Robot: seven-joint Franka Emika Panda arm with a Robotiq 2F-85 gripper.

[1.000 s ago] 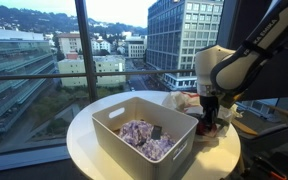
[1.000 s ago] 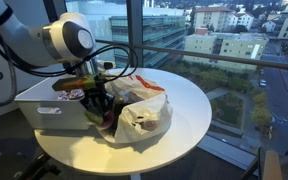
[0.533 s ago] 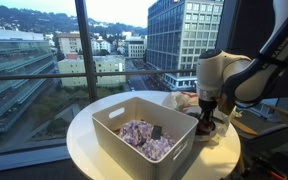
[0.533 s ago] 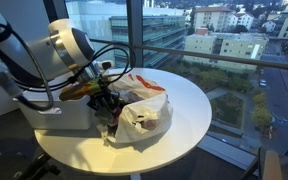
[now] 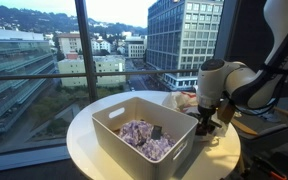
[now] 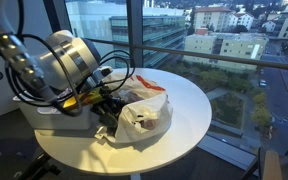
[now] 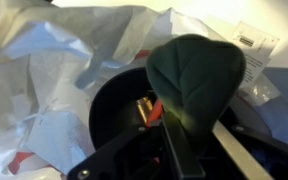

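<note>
Fingers (image 7: 182, 150) pinch green leaf (image 7: 196, 80) over round white table (image 5: 84, 135) beside window (image 5: 44, 50)

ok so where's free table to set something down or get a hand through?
Free: the table beyond the plastic bag, on the side away from the bin; also the narrow strip between bin and table edge. Crowded: between bin and bag, where the gripper grips a dark green piece.
</note>
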